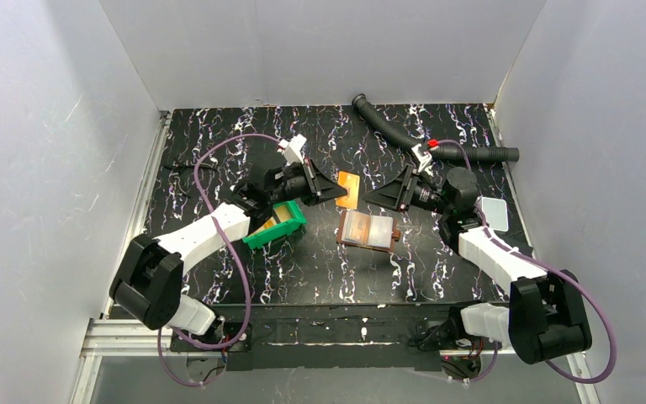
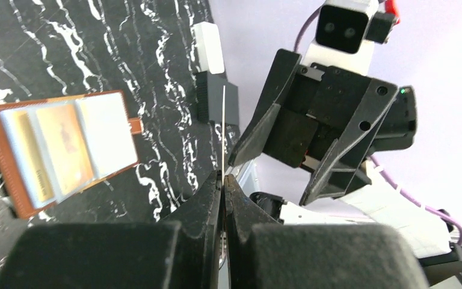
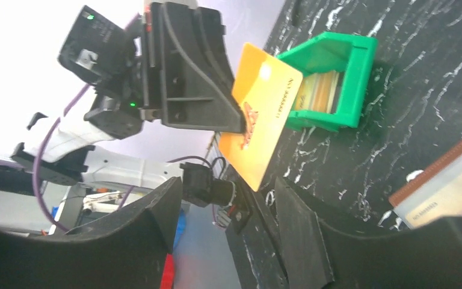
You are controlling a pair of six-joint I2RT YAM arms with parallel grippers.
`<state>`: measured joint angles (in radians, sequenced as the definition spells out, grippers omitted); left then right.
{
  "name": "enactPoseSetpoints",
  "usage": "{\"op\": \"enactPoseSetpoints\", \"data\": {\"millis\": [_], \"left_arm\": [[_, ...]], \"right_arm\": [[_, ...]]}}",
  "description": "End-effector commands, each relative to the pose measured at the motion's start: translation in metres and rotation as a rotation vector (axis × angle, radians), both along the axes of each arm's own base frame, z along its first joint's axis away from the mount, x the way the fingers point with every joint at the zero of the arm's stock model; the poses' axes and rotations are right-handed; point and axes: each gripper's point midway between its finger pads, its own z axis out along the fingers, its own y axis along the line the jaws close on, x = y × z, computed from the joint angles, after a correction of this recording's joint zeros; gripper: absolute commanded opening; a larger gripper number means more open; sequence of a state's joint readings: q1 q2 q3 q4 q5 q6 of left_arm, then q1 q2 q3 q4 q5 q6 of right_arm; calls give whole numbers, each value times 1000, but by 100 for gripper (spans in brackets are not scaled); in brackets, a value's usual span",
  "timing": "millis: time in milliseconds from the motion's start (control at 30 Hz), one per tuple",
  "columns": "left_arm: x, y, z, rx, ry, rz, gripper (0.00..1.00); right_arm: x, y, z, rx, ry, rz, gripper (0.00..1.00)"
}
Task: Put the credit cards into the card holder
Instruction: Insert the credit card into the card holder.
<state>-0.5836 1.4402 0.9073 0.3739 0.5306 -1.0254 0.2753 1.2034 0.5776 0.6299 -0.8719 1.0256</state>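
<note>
Orange card (image 1: 349, 190): pinched by one edge in left gripper (image 1: 335, 194); open wallet (image 1: 368, 229) lies at 5 o'clock from it; right gripper (image 1: 378, 199), jaws spread and holding nothing, faces it from 3 o'clock.

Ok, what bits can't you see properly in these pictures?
Top view: the left arm covers part of the green plastic bin, so most of its inside is hidden.
Left wrist view: the orange plastic card in the left tool shows only its thin edge.
Right wrist view: the brown leather card holder is cut off by the picture's edge; the card's lettering is too blurred to read.
</note>
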Motion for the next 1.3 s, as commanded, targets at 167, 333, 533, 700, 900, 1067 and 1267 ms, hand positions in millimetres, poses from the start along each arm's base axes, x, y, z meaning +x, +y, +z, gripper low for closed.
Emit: {"op": "enactPoseSetpoints", "data": {"millis": [167, 333, 533, 700, 900, 1067, 1267], "left_arm": [[-3, -32, 39, -156, -82, -16, 0], [-6, -34, 51, -183, -111, -24, 0], [-7, -34, 51, -183, -110, -28, 0], [-11, -43, 52, -193, -100, -71, 0], [-15, -56, 57, -210, -107, -110, 0], [-17, -63, 57, -221, -107, -125, 0], [-17, -69, 51, -218, -91, -139, 0]], "right_arm": [[-9, -14, 46, 230, -55, 5, 45], [1, -26, 33, 223, -13, -58, 50], [8, -36, 21, 164, -5, -104, 56], [4, -34, 37, 182, -43, -60, 51], [4, -34, 50, 208, -74, -49, 45], [6, -35, 55, 223, -78, -59, 34], [10, -36, 47, 219, -72, -89, 5]]}}
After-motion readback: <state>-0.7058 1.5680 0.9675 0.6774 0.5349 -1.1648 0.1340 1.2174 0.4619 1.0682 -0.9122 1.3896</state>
